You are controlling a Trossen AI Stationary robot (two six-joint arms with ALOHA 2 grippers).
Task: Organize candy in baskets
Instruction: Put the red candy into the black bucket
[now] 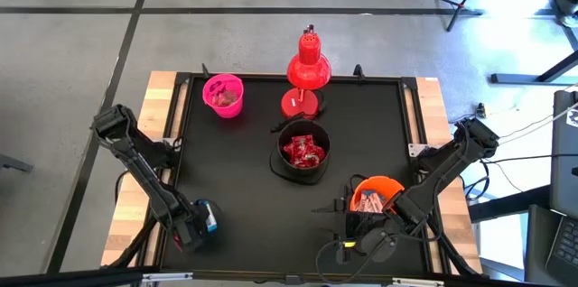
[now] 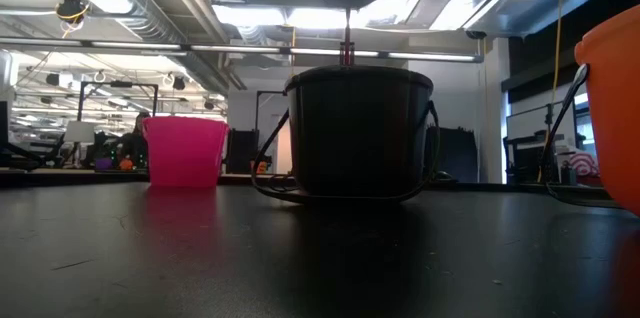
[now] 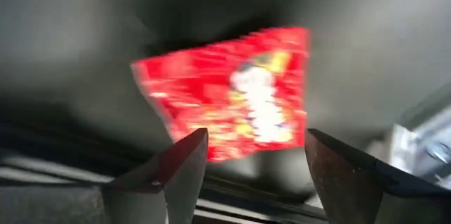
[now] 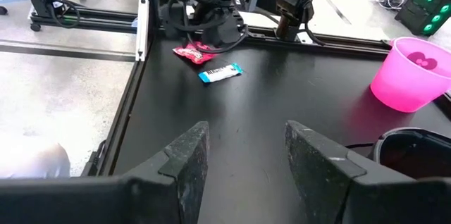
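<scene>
High view. My left gripper (image 1: pixel 188 233) sits low at the near left corner of the black table (image 1: pixel 244 197), with a white-and-blue candy (image 1: pixel 210 217) just beside it. My right gripper (image 1: pixel 354 233) waits at the near right, just beside the orange basket (image 1: pixel 377 193). That basket holds a few light and reddish wrappers; I cannot sort them by colour from here. The black basket (image 1: pixel 302 151) stands mid-table, filled with red candies (image 1: pixel 303 152). The pink basket (image 1: pixel 223 95) stands at the far left, with a small dull heap inside. A red desk lamp (image 1: pixel 307 72) stands behind the black basket.

Low view. Pink basket (image 2: pixel 185 151) to the left, black basket (image 2: pixel 360 130) central, orange basket (image 2: pixel 612 118) at the right edge. All three are upright on the table; their contents are hidden by the walls.

Left wrist view. My left fingers (image 3: pixel 176 175) stand apart, released. A red candy (image 3: pixel 232 94) lies on the dark surface beyond them; neither finger appears to touch it, though the picture is blurred.

Right wrist view. My right fingers (image 4: pixel 187 157) are spread with nothing between them. Across the table, the red candy (image 4: pixel 192 53) and the white-and-blue candy (image 4: pixel 220 73) lie near each other under my left gripper (image 4: pixel 211 30), well apart from the pink basket (image 4: pixel 412 74).
</scene>
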